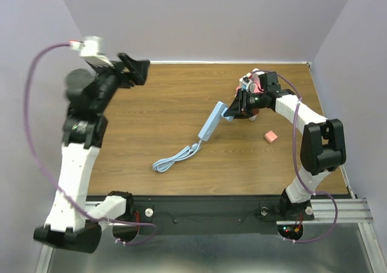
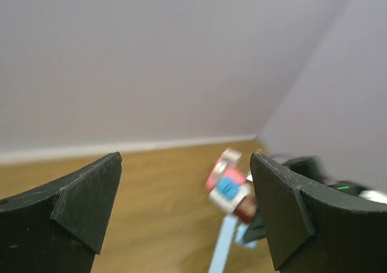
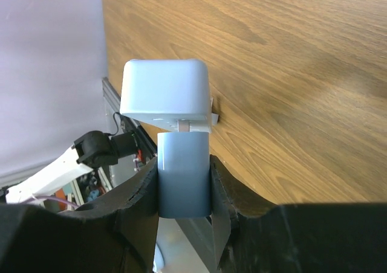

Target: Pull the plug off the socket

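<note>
The right fingers (image 3: 140, 191) are closed on the blue plug (image 3: 183, 185) to pull it; its bare prong (image 3: 183, 125) reaches the pale socket (image 3: 164, 92) just beyond their tips. The left fingers (image 2: 84, 206) stand wide open, empty.

The warm-brown wooden table top (image 1: 181, 98) is streaked with darker grain. The long pale-blue plastic socket strip (image 1: 210, 123) looks almost white from the right wrist, and its coiled flat cord (image 1: 174, 160) is the same pale blue. The rounded grey-blue plastic plug (image 3: 183, 182) is duller, with a sliver of silver metal prong (image 3: 183, 125) beside it. A small square block (image 1: 270, 136) is salmon pink. The left arm (image 1: 75, 164) and right arm (image 1: 289, 107) are white with black joints; the left gripper (image 2: 184, 164) and right gripper (image 1: 230, 112) are matt black. A thin purple cable (image 1: 26, 101) loops beside the left arm. The walls (image 1: 211, 19) are pale lilac-grey, edged below by a white skirting strip (image 2: 121, 147).
</note>
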`<state>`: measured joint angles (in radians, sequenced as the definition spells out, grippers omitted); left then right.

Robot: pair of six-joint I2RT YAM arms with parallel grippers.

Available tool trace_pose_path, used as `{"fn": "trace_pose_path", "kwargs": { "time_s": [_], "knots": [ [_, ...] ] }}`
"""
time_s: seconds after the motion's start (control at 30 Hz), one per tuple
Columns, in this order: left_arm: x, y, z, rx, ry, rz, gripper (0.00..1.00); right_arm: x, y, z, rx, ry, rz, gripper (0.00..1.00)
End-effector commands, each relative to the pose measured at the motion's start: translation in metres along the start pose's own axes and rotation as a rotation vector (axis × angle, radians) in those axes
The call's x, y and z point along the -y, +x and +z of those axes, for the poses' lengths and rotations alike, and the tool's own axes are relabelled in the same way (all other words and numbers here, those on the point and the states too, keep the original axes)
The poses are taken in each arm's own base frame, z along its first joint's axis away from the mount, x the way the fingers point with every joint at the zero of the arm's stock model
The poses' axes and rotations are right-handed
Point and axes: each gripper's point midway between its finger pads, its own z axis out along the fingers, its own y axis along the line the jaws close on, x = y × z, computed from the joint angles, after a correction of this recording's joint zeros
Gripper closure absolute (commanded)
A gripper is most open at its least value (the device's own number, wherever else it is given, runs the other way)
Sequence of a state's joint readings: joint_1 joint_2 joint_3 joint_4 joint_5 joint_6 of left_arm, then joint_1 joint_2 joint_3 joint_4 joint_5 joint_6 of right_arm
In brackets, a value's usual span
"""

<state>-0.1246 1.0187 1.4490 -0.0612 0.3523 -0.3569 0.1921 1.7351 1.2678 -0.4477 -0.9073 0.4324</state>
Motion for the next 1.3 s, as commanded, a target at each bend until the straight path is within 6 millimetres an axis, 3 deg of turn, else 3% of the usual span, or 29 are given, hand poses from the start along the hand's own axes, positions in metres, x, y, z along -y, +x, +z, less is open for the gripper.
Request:
{"fn": "trace_pose_path", "kwargs": {
  "time_s": [0.0,0.13,0.17,0.23,0.27,0.47,0.6,0.67,0.83,0.97,1.27],
  "knots": [
    [-0.102,0.153,-0.004,-0.392,-0.385,0.083,0.01,-0.032,-0.013,-0.011,0.049,-0.014,-0.058,1.00],
    [-0.083,0.223,-0.002,-0.535,-0.365,0.127,0.01,-0.032,-0.014,-0.009,0.054,0.015,-0.032,1.00],
    [-0.067,0.236,0.005,-0.548,-0.317,0.129,0.01,-0.034,-0.015,-0.010,0.056,0.014,-0.031,1.00],
    [-0.055,0.251,0.009,-0.561,-0.286,0.125,0.01,-0.037,-0.012,-0.008,0.049,0.009,-0.029,0.99],
    [-0.039,0.259,0.017,-0.562,-0.231,0.125,0.01,-0.039,-0.011,-0.006,0.047,0.010,-0.032,1.00],
    [0.015,0.291,0.036,-0.617,-0.007,0.138,0.01,-0.041,-0.006,0.000,0.027,0.006,-0.023,1.00],
    [0.034,0.332,0.037,-0.680,0.080,0.150,0.01,-0.046,-0.006,0.001,0.016,-0.013,-0.017,1.00],
    [0.042,0.344,0.039,-0.683,0.121,0.149,0.01,-0.048,-0.005,0.001,0.013,-0.018,-0.017,1.00],
    [0.053,0.377,0.032,-0.731,0.194,0.138,0.01,-0.052,-0.005,0.000,0.011,-0.031,-0.020,1.00],
    [0.060,0.385,0.026,-0.744,0.240,0.126,0.01,-0.054,-0.004,0.000,-0.002,-0.048,-0.018,1.00],
    [0.038,0.418,0.034,-0.778,0.155,0.191,0.02,-0.066,0.007,-0.003,-0.043,-0.107,-0.036,0.99]
  ]
}}
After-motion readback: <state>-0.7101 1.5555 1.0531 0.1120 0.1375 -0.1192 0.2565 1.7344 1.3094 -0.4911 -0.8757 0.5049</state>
